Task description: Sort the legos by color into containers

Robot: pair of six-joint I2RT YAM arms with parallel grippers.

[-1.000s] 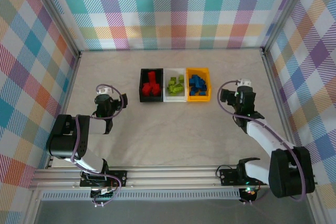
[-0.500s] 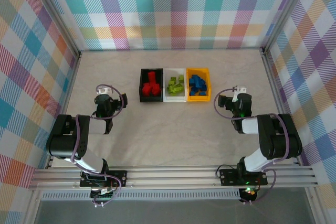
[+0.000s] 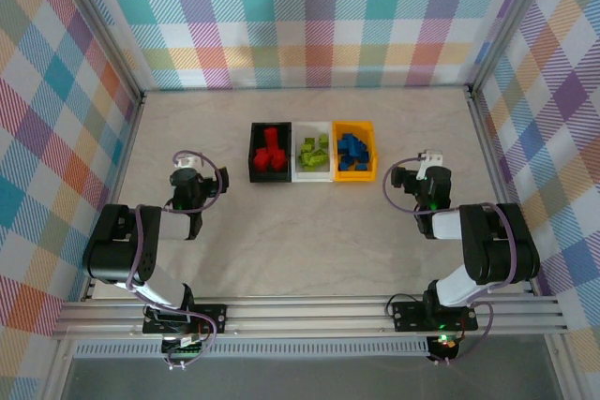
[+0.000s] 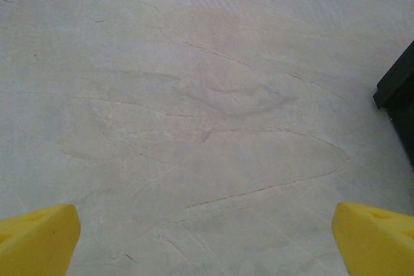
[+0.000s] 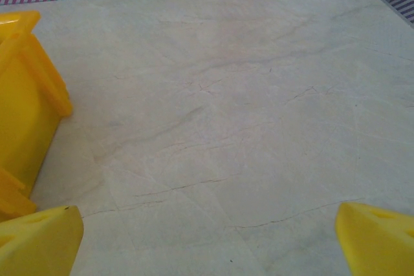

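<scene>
1. The bricks lie heaped in the bins. From the top view they are too small to count, and which way any single brick points cannot be told.
2. In the left wrist view only a dark corner of the black bin (image 4: 396,85) shows, cut off by the right frame edge, with its inside hidden.
3. In the right wrist view the orange-yellow bin (image 5: 24,98) is cut off at the left frame edge, and its wall hides what it holds.
4. Three bins stand side by side, touching, in a row parallel to the far edge of the surface (image 3: 309,231), about midway between its left and right edges. Each bin's long axis runs from near edge to far edge.
5. The black bin (image 3: 254,171), on the left, holds the red legos (image 3: 270,154).
6. The white bin (image 3: 313,175), in the middle, holds the lime green legos (image 3: 314,150).
7. The orange-yellow bin (image 3: 354,173), on the right, holds the blue legos (image 3: 353,147).
8. The left hand (image 4: 207,244) sits low over bare surface left of the row, its yellow fingertips (image 4: 35,237) spread wide apart, gripping nothing.
9. The right hand (image 5: 207,237) sits low right of the row, its fingers likewise wide apart and empty.
</scene>
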